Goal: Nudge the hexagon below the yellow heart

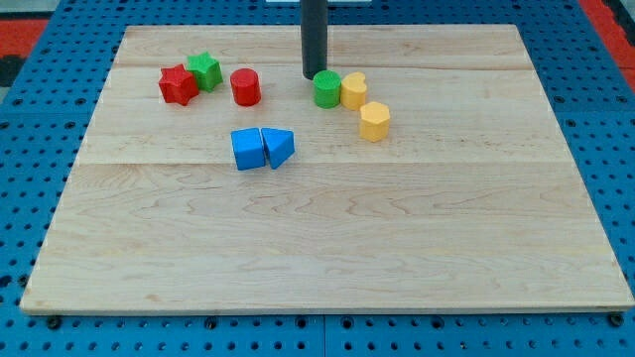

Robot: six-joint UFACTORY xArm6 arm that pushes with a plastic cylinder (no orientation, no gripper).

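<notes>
In the camera view, our wooden board (327, 228) carries 8 blocks. Toward the top left sit a red star (178, 85), a green star (205, 70) touching it, and a red cylinder (245, 87) near them. Below, a blue cube (247, 149) touches a blue wedge (279, 147). At top centre, a green cylinder (327, 89) touches the yellow heart (353, 90). The yellow hexagon (374, 121) sits just below and right of the heart. Our tip (314, 76) is a bare rod holding nothing, just left of the green cylinder, perhaps touching it.
</notes>
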